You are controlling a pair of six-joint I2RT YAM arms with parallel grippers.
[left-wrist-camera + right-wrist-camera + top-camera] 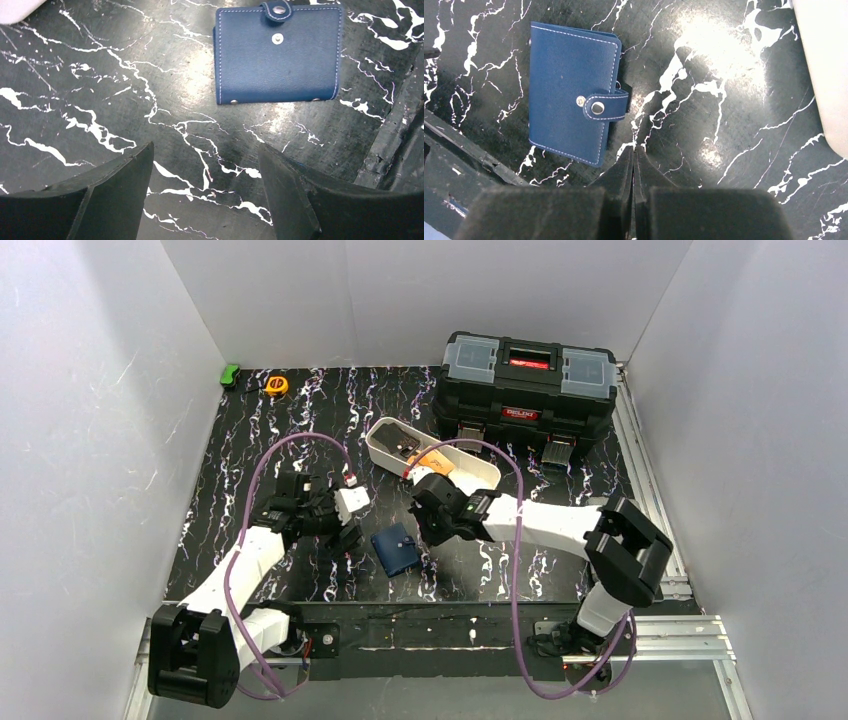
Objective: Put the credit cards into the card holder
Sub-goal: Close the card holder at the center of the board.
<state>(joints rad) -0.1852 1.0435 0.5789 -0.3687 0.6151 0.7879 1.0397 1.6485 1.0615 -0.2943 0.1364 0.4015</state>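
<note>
While left gripper (pixel 205 150) gapes, card holder (pixel 277 55) folded

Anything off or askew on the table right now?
Only the small navy-blue stitched folding wallet, lying closed and skewed on the black marbled table: its snap tab sits beside the metal stud, unfastened. Nothing looks spilled or damaged.

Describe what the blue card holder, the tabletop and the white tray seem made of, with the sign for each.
The card holder: probably leather or imitation leather, matt; white stitched edges, metal snap.
The tabletop: smooth black marble-look surface, white veins, glossy glare; perhaps a printed sheet.
The white tray: likely plastic; smooth, rounded walls.
</note>
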